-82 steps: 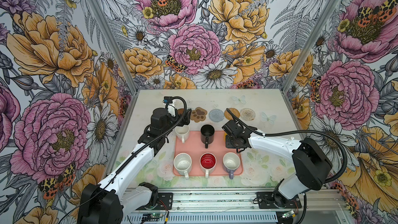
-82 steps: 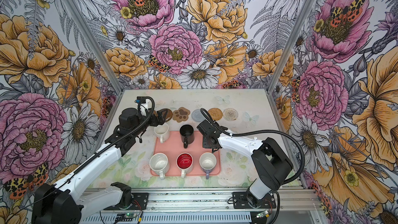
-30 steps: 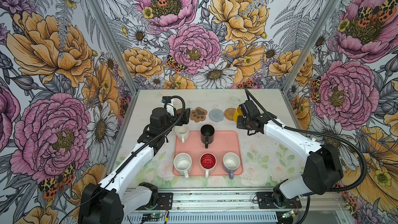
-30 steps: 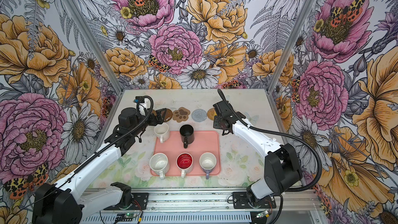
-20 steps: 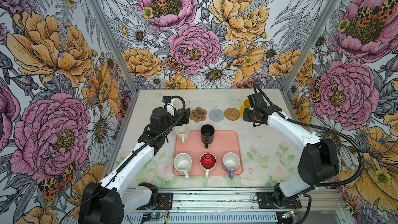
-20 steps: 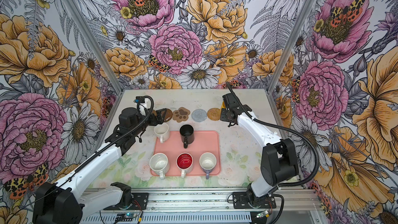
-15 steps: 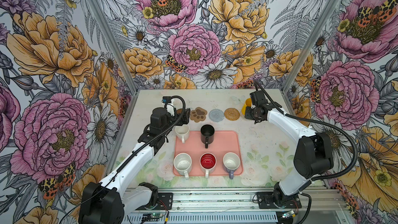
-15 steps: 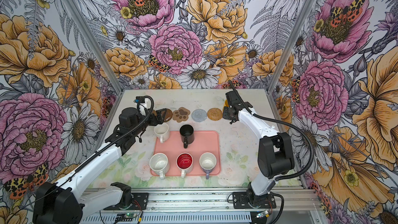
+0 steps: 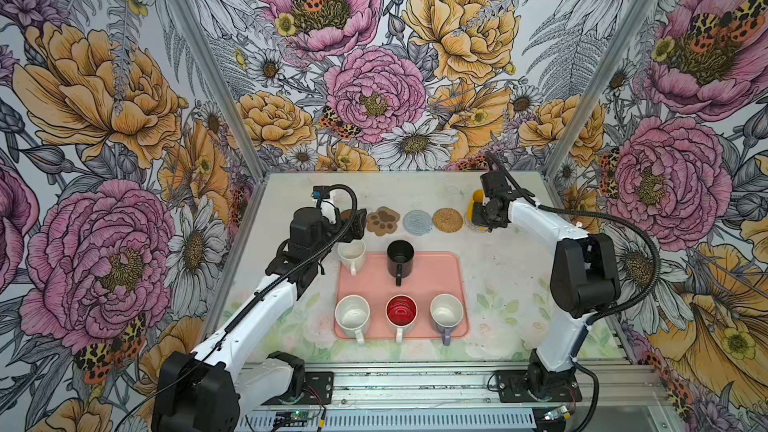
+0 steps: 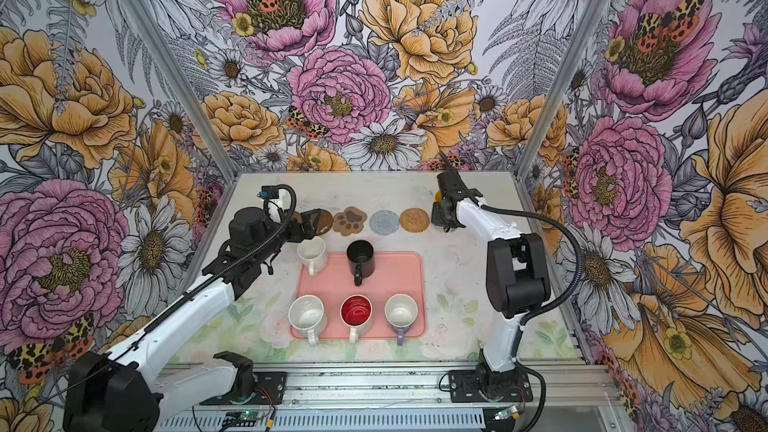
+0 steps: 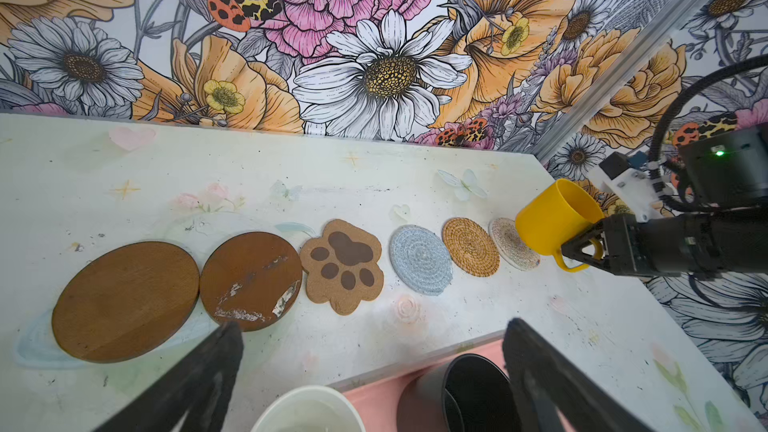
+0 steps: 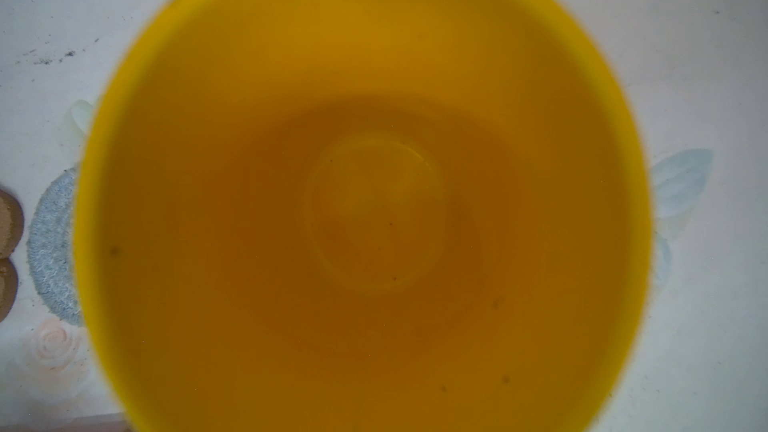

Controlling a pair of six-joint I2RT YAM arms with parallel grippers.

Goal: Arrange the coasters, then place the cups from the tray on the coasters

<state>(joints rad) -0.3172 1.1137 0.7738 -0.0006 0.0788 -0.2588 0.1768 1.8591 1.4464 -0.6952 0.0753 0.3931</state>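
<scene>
In both top views, found the right gripper [image 9: 484,218] clamped on the handle of the yellow mug [image 9: 473,207], at the right end of the coaster row, just beside the rattan coaster [image 9: 447,220]. Found the left gripper [image 9: 356,224] spread wide and holding nothing, by a brown disc [image 10: 323,220] and a white mug [image 9: 352,251] at the far left corner of the tray [image 9: 440,268]. Counted four more on the tray: black mug [image 9: 400,257], second white mug [image 9: 352,313], red-lined mug [image 9: 401,310], lavender mug [image 9: 446,311].

From the left wrist, saw one row: another brown disc [image 11: 124,301], the first disc, paw-print coaster [image 11: 343,265], grey-blue coaster [image 11: 420,259], rattan, cream coaster [image 11: 513,245]. Saw the yellow mug [image 11: 552,218] tilted over the cream coaster; could not tell whether touching.

From the right wrist, saw mostly the inside of the yellow mug [image 12: 374,201], with none of the jaws.
</scene>
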